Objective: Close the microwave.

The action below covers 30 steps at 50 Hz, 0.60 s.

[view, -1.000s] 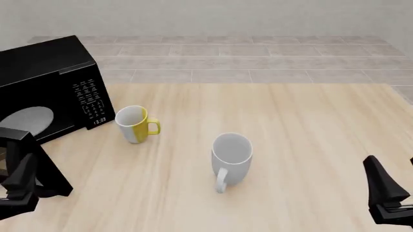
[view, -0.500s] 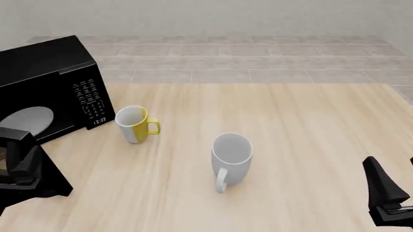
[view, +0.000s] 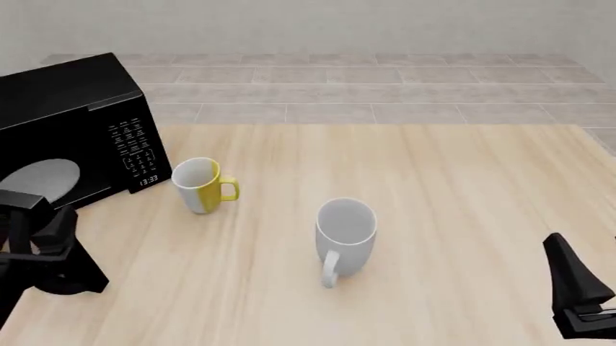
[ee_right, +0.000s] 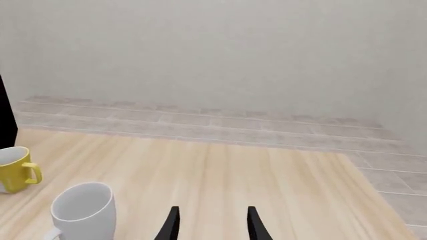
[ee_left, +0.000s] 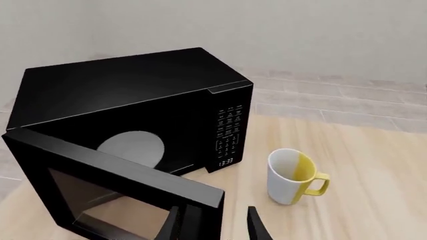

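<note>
The microwave (view: 68,108) is a large glossy black box at the table's far left, with its keypad panel (view: 135,151) facing right. Its dark glass door (ee_left: 113,195) stands swung open toward me, and the pale turntable (ee_left: 133,148) shows inside. My left gripper (view: 43,231) hangs at the door's free edge. In the left wrist view this gripper (ee_left: 212,230) is open, and the door's edge (ee_left: 203,212) lies between its fingers. My right gripper (ee_right: 212,225) is open with nothing in it, low at the front right (view: 578,288), far from the microwave.
A yellow-and-white mug (view: 202,184) stands just right of the microwave's front corner. A larger white mug (view: 345,231) stands near the middle of the wooden table (view: 462,187). Tiled floor and a plain wall lie beyond the table's far edge.
My left gripper has risen and turned at the free edge of the door. The door, the mugs and the right arm have hardly moved.
</note>
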Each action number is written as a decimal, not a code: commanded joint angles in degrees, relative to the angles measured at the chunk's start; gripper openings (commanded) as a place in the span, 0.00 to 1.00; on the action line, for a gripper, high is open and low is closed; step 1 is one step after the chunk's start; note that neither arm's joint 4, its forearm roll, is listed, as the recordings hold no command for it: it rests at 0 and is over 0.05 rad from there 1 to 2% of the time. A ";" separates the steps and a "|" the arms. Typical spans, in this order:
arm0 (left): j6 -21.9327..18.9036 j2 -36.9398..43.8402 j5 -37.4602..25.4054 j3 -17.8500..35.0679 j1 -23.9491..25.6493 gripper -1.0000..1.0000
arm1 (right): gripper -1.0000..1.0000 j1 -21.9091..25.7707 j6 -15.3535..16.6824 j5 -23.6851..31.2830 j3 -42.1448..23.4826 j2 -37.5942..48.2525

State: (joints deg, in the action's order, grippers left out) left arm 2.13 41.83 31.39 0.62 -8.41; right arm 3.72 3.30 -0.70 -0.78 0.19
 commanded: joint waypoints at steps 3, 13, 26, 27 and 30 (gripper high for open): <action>2.20 4.44 2.68 -0.61 0.34 1.00 | 1.00 0.29 -0.04 0.04 0.03 0.05; 3.20 11.32 7.62 -0.61 0.78 1.00 | 1.00 0.63 0.17 0.21 -0.19 0.00; 2.99 13.20 9.46 -0.60 0.73 1.00 | 1.00 1.00 0.26 0.39 -0.59 0.07; 2.79 12.86 9.18 -0.60 0.79 1.00 | 1.00 1.03 0.25 0.31 -0.54 0.11; 2.65 14.34 10.66 -0.60 0.63 1.00 | 1.00 1.13 0.27 0.21 -0.57 0.11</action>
State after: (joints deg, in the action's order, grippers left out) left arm 4.59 51.37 40.59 0.24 -8.91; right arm 4.59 3.53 -0.36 -1.29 0.25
